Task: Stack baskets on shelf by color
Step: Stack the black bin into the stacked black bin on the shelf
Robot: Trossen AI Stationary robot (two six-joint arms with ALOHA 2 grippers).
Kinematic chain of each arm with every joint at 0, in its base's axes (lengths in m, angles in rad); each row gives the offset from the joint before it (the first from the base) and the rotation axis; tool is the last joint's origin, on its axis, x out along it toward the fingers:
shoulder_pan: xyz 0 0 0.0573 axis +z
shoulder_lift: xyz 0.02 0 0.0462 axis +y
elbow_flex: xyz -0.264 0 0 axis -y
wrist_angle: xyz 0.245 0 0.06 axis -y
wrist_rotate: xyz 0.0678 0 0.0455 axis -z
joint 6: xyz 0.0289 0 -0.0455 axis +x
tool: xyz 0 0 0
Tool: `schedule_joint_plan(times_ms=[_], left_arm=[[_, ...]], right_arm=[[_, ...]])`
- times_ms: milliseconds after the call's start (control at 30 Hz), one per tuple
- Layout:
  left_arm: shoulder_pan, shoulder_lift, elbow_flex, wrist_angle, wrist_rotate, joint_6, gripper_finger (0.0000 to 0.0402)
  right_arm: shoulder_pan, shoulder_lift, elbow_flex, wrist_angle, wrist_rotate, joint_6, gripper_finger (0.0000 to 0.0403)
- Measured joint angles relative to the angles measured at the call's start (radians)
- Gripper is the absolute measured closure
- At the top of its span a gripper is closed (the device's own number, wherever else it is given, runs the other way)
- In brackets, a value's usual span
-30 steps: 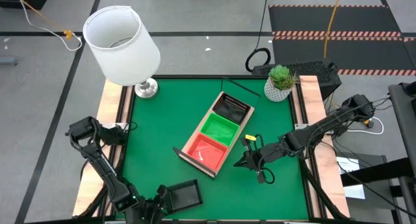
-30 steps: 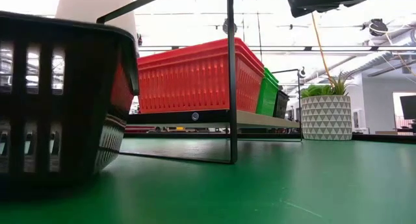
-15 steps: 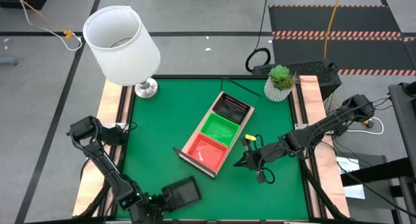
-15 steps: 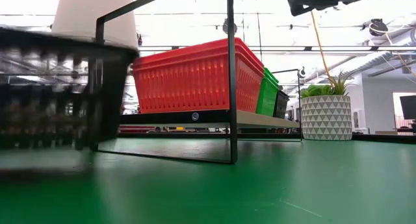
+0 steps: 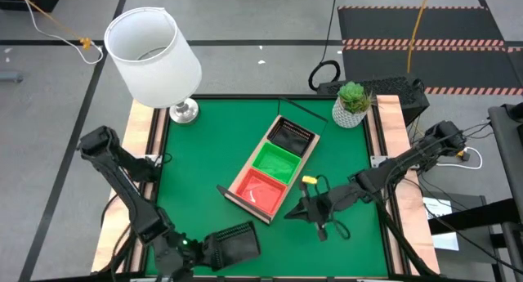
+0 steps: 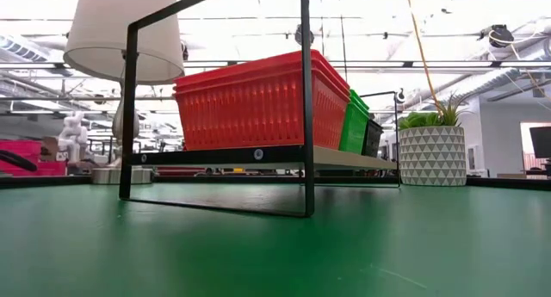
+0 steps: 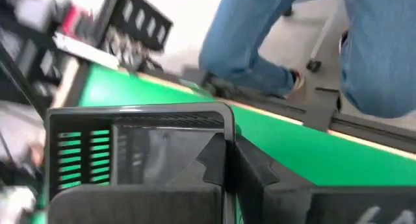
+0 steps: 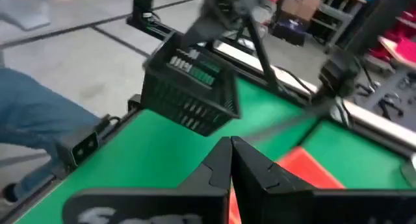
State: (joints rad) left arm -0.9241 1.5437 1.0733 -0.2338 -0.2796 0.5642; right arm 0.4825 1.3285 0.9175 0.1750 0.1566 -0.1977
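Observation:
My left gripper is at the table's near left, shut on a black mesh basket, also seen in the left wrist view and, raised off the mat, in the right wrist view. The shelf stands slantwise mid-table on dark metal legs. It carries a red stack, a green stack and a black one. My right gripper hovers shut, just right of the shelf's red end, touching nothing. My left gripper holds the black basket by one side wall's rim. One finger is inside the basket and the other outside. The basket is lifted clear of the table, tilted, and no longer shows in the low view.
A white-shaded lamp stands at the far left corner and a potted plant at the far right corner. A person's legs in jeans are beyond the table's near edge. Bare green mat lies left of the shelf.
My left gripper has risen with the black basket, which went from resting on the mat in front of the low camera to lifted clear and out of that view. It also shifted slightly toward the table's right. My right gripper has moved a little toward the near-left.

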Motion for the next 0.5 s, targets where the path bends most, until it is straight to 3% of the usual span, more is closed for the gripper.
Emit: schedule_joint_plan(times_ms=[133, 300, 500], left_arm=[[0.045, -0.042, 0.0, 0.021, 0.108, 0.152, 0.0383], [0.143, -0.045, 0.0, 0.023, 0.254, 0.204, 0.0394], [0.194, -0.039, 0.0, 0.033, 0.295, 0.228, 0.0382]], right_arm=[[0.027, 0.119, 0.159, -0.131, -0.012, -0.06, 0.0386], [0.044, 0.237, 0.332, -0.266, -0.083, -0.109, 0.0344], [0.062, 0.306, 0.393, -0.319, -0.079, -0.183, 0.0285]])
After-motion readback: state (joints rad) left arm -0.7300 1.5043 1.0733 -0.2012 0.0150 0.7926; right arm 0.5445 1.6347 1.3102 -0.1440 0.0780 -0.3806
